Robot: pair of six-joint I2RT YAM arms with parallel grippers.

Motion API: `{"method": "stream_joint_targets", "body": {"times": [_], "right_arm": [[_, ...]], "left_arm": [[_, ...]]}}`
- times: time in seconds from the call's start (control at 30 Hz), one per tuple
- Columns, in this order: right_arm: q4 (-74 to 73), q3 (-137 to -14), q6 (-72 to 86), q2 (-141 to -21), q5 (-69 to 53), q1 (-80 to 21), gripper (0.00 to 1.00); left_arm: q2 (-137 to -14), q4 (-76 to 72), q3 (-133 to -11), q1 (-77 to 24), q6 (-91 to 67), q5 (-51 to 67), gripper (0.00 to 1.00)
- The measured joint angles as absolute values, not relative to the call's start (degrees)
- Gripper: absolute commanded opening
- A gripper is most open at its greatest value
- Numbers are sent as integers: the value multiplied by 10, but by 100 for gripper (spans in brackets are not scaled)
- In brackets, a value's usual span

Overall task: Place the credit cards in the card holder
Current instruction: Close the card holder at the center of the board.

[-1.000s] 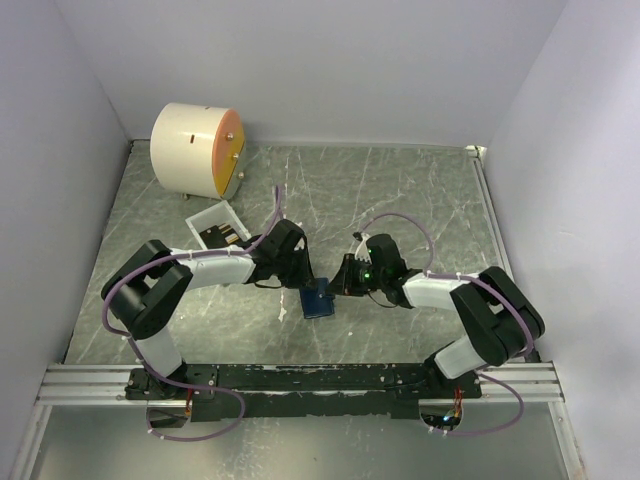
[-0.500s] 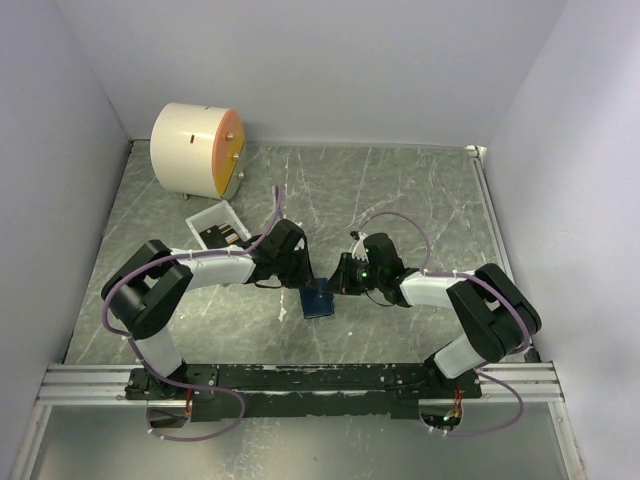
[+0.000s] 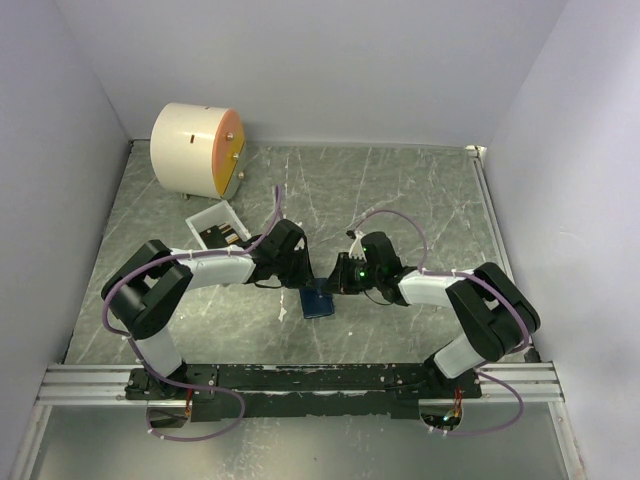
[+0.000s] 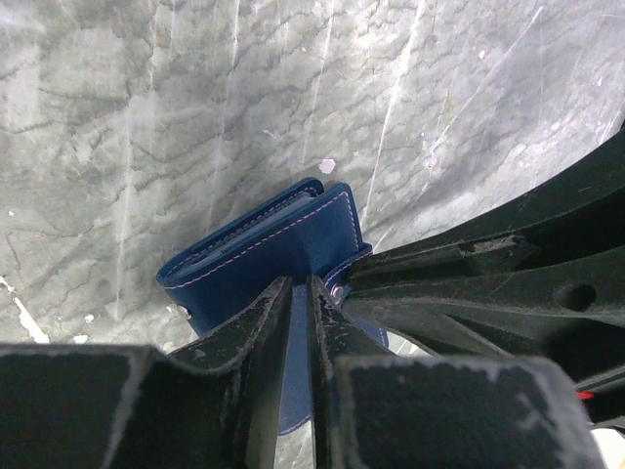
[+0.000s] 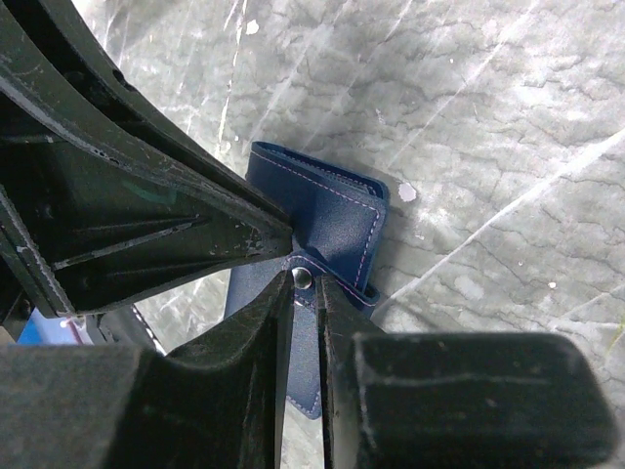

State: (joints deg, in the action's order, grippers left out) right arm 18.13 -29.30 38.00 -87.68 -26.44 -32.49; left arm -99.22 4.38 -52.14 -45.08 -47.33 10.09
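Left gripper [image 4: 301, 285] pinches narrow on a flap of the navy card holder [image 4: 269, 244]; right gripper [image 5: 305, 285] pinches narrow on its snap tab [image 5: 305, 357], the case lying on the table [image 3: 400, 200] between them. To open it cleanly, anchor with the left and peel the tab away gently, without dragging.

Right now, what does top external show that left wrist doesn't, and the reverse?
Only top external: the cream cylinder, the white tray with something dark inside, too small to identify, and both arms whole.
Only left wrist: pale stitching along the card holder, and the left gripper pinched on a blue flap of it.
Both: the card holder on the marbled table, with the left gripper and the right gripper meeting at it.
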Motion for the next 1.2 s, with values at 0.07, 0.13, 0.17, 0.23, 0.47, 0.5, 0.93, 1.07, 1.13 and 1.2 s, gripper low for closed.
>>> {"method": "stream_joint_targets", "body": {"times": [0.07,0.13,0.17,0.23,0.47,0.5,0.93,1.07,1.13,1.2], "right_arm": [[172,-298,372,-877,-265,-326,16],[162,-303,364,-877,-264,-327,16],[158,-306,361,-877,-264,-328,16],[150,-310,356,-877,-264,-328,16],[142,-314,344,-877,-266,-329,16],[138,-315,342,-877,-266,-330,16],[58,-333,336,-849,-240,-338,16],[57,-336,336,-851,-236,-338,15],[57,-336,336,-853,-236,-338,15],[58,-336,338,-854,-238,-338,14]], "left_arm": [[-992,44,-521,-451,-473,101,25],[-992,44,-521,-451,-473,101,27],[-992,44,-521,-451,-473,101,28],[-991,44,-521,-451,-473,101,28],[-989,45,-521,-451,-473,101,24],[-989,45,-521,-451,-473,101,23],[-989,45,-521,-451,-469,101,22],[-989,45,-521,-451,-469,101,22],[-989,45,-521,-451,-469,101,22],[-989,45,-521,-451,-469,101,22]]}}
